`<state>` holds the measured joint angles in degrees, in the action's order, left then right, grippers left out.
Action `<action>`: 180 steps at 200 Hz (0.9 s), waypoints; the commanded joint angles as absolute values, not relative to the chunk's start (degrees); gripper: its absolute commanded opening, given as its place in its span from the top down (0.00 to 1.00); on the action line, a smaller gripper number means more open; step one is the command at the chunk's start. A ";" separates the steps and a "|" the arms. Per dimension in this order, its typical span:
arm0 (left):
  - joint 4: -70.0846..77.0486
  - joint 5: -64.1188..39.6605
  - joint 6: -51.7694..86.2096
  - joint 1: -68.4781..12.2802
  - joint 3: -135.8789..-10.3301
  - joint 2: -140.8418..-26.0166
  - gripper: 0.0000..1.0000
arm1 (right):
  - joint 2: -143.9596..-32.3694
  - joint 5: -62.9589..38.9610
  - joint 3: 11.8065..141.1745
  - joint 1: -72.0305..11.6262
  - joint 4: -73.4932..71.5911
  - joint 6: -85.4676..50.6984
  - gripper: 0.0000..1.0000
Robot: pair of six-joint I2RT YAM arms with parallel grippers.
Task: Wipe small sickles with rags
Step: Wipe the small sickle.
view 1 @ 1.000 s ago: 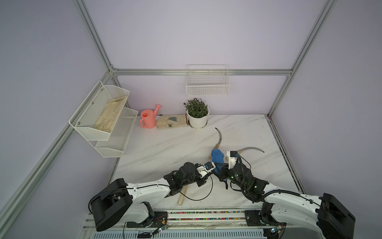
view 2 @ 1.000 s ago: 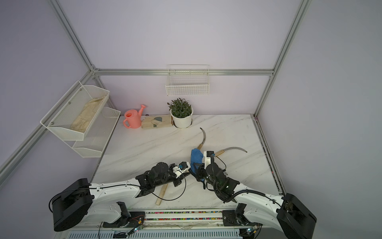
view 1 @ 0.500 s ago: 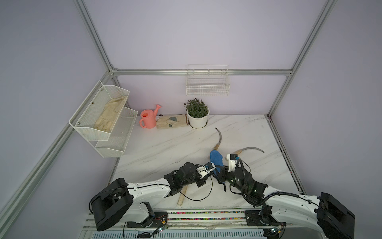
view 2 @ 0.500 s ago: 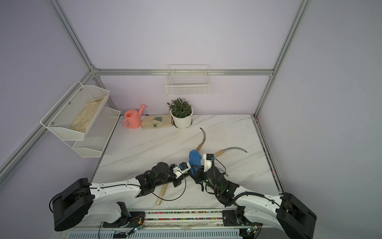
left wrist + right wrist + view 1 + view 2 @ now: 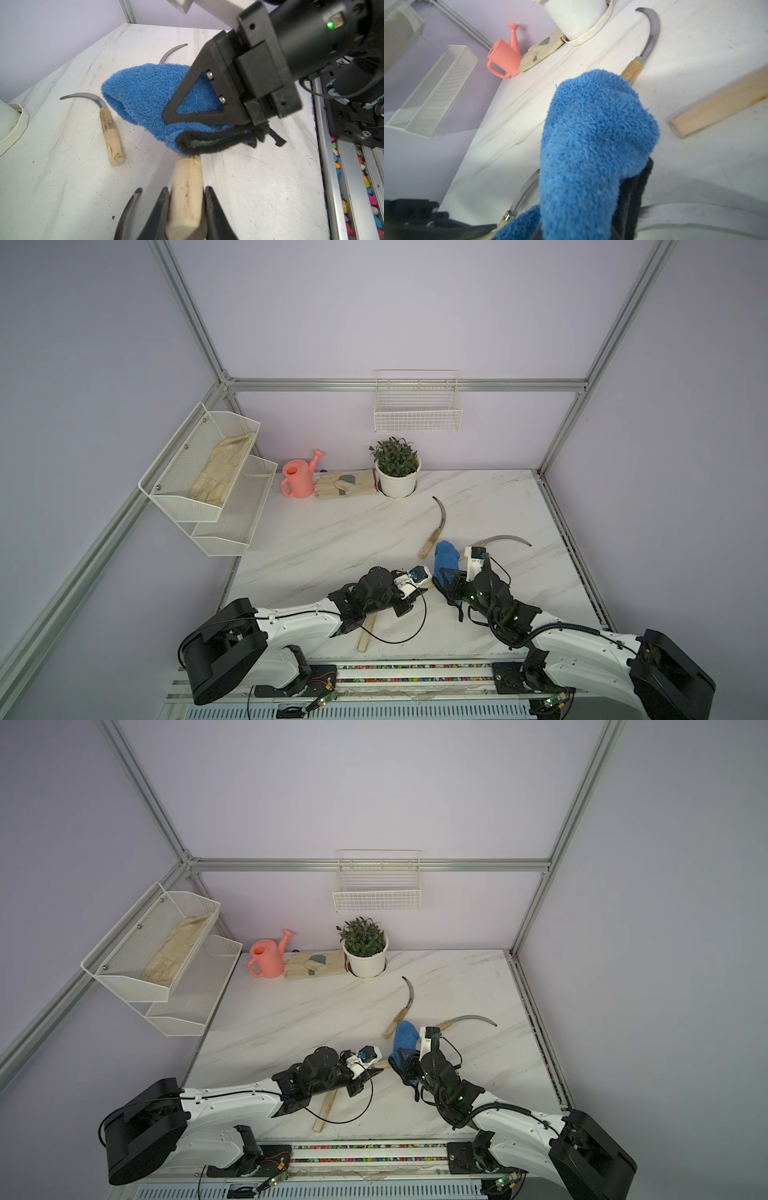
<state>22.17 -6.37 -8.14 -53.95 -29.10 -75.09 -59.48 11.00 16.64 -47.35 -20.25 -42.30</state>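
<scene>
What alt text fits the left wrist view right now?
The left gripper has its jaws shut on a sickle's pale wooden handle; the right gripper holds the blue rag draped over the handle's far end. A second sickle lies on the marble table nearby.

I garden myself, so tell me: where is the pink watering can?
In both top views the watering can stands at the table's back, just left of the beige gloves.
</scene>
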 commanded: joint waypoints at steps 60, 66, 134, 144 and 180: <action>32.64 -4.04 -9.18 -53.03 -29.79 -73.85 1.00 | -68.09 11.25 20.16 -56.96 -20.23 -43.01 1.00; 32.69 -4.04 -9.14 -52.97 -29.70 -73.76 1.00 | -67.77 12.80 19.44 -56.86 -19.92 -43.07 1.00; 32.61 -4.48 -9.07 -52.90 -28.81 -72.27 1.00 | -61.70 9.23 10.89 -43.20 -16.70 -43.95 1.00; 32.61 -4.73 -9.06 -52.91 -28.80 -72.08 1.00 | -60.63 9.19 11.47 -43.24 -15.08 -43.65 1.00; 33.05 -4.92 -9.09 -52.95 -28.66 -71.95 1.00 | -60.33 4.90 14.50 -44.06 -15.84 -43.15 1.00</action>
<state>22.61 -7.01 -8.14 -53.36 -29.10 -74.85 -59.55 11.62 13.54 -42.78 -22.17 -43.40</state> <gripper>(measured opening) 0.229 0.199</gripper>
